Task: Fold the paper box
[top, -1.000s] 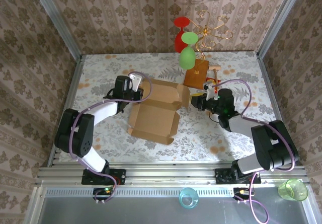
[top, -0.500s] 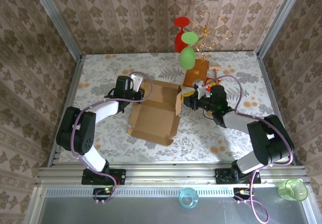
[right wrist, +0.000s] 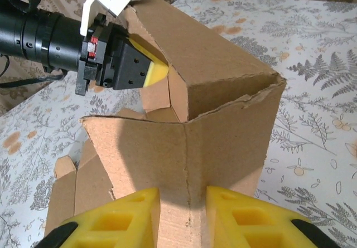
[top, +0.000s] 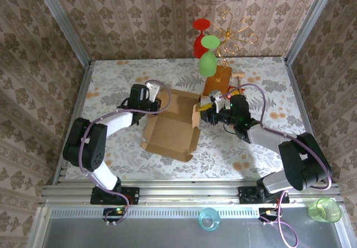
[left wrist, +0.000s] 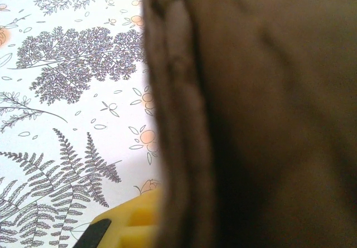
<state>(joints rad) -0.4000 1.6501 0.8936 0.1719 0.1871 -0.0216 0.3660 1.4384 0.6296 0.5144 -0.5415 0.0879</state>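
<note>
The paper box [top: 169, 130] lies open in the middle of the table, plain light-brown cardboard, its base flat and its far and right walls raised. My left gripper [top: 158, 103] is at the far-left wall, shut on it; the cardboard runs edge-on past its yellow finger [left wrist: 129, 224]. In the right wrist view that left gripper [right wrist: 146, 69] sits at the wall's top. My right gripper [top: 202, 113] is at the raised right flap [right wrist: 184, 142]. Its yellow fingers [right wrist: 120, 220] stand a little apart, tips against the flap's creased face, nothing clamped between them.
A smaller orange-brown box [top: 217, 82] stands just behind the right gripper. Green [top: 207, 63] and red [top: 199, 39] glasses and a gold rack [top: 234, 29] are at the back. A cyan cup [top: 208, 219] and a green cup [top: 324, 210] sit below the front rail.
My right gripper has moved left against the box's right flap, which now stands more upright and closer to the box. The left gripper has hardly moved.
</note>
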